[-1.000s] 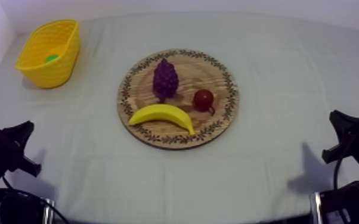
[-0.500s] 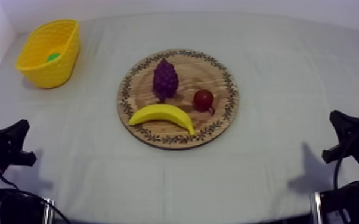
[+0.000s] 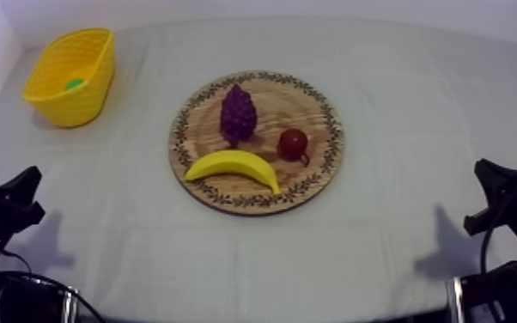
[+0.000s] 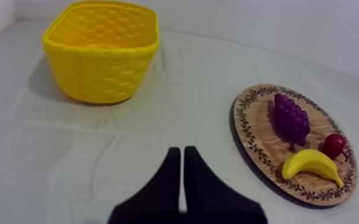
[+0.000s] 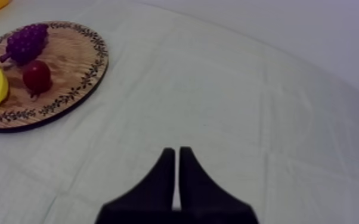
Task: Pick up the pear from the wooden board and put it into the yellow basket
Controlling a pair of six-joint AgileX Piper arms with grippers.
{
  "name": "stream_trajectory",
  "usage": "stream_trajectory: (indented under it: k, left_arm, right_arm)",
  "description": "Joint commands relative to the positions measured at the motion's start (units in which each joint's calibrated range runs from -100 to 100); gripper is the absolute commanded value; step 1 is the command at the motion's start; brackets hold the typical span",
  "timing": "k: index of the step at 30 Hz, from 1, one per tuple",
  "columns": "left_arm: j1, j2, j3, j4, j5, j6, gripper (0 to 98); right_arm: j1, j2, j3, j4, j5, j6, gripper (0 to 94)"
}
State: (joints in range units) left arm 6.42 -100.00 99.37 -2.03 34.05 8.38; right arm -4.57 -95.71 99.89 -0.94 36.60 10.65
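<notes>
Resting left gripper (image 4: 179,150) and right gripper (image 5: 176,151) pinched empty, judging task done with pear (image 3: 74,83) lying inside basket (image 3: 82,108)

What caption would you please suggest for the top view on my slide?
Pear in the yellow basket; grapes, banana and small red fruit on the round wooden board.

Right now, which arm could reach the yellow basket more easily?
Left, probably. The yellow basket stands at the same side of the table as the left gripper; the right gripper sits beyond the wooden board, far from it.
</notes>
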Motion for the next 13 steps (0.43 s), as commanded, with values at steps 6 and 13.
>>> stream_trajectory:
  k: [6,13]
  left_arm:
    - [0.0,0.0,0.1,-0.04,0.1,0.1,0.0]
    - [-0.1,0.0,0.1,-0.04,0.1,0.2,0.0]
  right_arm:
    - [0.0,0.0,0.0,0.0,0.0,0.0,0.4]
    - [0.0,0.0,0.0,0.0,0.0,0.0,0.4]
